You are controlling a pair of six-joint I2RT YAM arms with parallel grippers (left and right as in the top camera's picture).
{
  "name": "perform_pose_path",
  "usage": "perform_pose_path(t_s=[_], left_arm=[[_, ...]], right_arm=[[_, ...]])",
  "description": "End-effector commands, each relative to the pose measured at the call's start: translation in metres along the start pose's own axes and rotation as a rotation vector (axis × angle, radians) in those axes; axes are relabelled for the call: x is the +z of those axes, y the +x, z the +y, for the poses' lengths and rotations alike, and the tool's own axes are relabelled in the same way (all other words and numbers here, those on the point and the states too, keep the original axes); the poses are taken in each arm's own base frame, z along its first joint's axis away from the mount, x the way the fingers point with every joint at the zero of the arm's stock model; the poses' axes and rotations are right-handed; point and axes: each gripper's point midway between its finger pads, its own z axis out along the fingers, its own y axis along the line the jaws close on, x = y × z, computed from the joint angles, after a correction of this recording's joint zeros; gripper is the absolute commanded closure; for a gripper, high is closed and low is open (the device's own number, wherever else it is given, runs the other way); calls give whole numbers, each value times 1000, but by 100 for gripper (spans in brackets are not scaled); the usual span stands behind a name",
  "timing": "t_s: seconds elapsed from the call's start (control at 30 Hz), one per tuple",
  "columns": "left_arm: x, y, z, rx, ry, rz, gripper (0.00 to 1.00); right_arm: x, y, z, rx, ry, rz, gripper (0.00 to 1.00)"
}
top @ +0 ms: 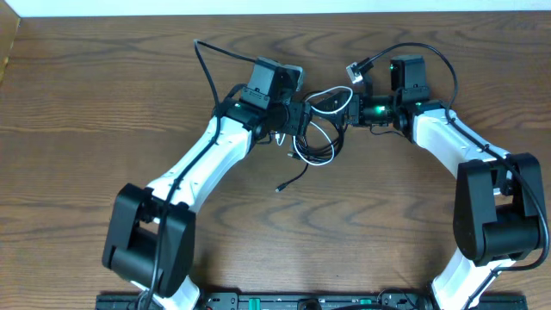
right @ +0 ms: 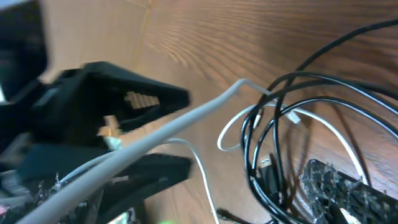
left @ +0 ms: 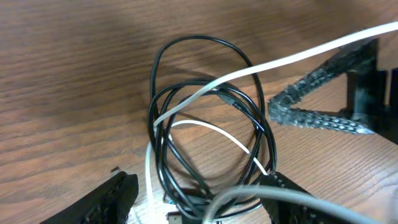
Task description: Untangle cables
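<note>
The cables lie tangled on the wooden table between my two grippers. Black cords (top: 317, 153) form a coil (left: 199, 38) that also shows in the right wrist view (right: 298, 76). The white cable (top: 331, 91) curves loosely across the coil (left: 280, 62) and passes close over my right wrist camera (right: 186, 118). My left gripper (top: 300, 116) is open, its fingers (left: 202, 202) on either side of the coil's near edge. My right gripper (top: 351, 112) is open too, its fingers (right: 205, 199) around the coil's other side. One black plug end (top: 280, 187) trails toward the front.
Thick black cords (top: 202, 60) (top: 443, 65) loop off the left arm and the right arm. A camera sticks up near the right wrist. The table's back edge meets a white wall (top: 258, 7). Each gripper faces the other closely (left: 323, 106) (right: 124, 124).
</note>
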Motion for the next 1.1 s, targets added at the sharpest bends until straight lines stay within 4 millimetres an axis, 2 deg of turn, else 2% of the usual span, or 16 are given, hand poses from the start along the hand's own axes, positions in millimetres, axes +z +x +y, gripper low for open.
perform_pose_path(t_s=[0.0,0.1,0.23,0.37,0.5,0.7,0.73,0.8,0.93,1.07], left_arm=[[10,6,-20,-9,133,24,32],[8,-4,-36,3,225,-12,33],[9,-11,-36,-28,228,-39,40],[16,-6,-34,-42,224,-21,42],[25,1,-30,-51,222,5,51],[29,1,-28,-53,220,4,51],[29,-1,-27,-53,223,-3,59],[27,-5,-29,-51,251,-15,90],[20,-7,-31,-79,314,-8,93],[11,-13,-15,-216,311,-6,92]], right_arm=[[-10,-2,15,7,-69,3,1],[-15,-5,12,16,-64,-8,1],[-15,-4,16,13,-89,1,1],[-16,-4,22,10,-117,7,1],[-16,-4,22,13,-118,7,1],[-16,-4,22,13,-118,7,1],[-16,-4,22,13,-117,6,1],[-16,-4,22,13,-117,7,1],[-16,-5,18,1,-95,-3,1],[-15,-5,1,3,-6,-21,1]])
